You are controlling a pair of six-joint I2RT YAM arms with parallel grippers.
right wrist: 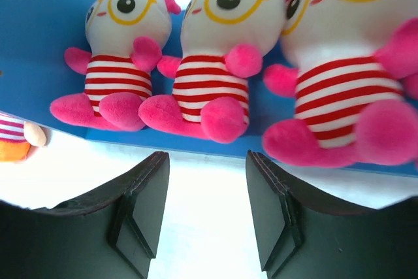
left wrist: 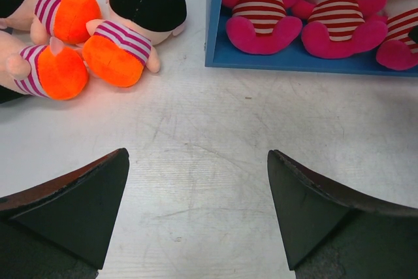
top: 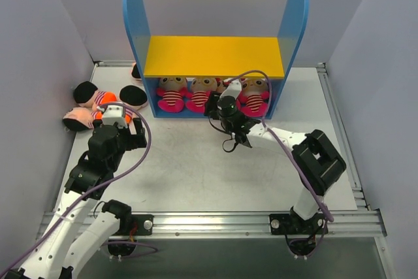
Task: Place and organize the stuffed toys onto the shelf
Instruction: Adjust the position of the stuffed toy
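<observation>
four pink striped toys (right wrist: 208,89) sit in the shelf (top: 213,55) lower level. the orange-bottomed toys (left wrist: 121,47) lie on the table (left wrist: 215,129) left of it. your right gripper (right wrist: 207,158) is part open and empty, your left gripper (left wrist: 197,155) wide open and empty. the toys look soft and light, so pinch the body below the head.
</observation>
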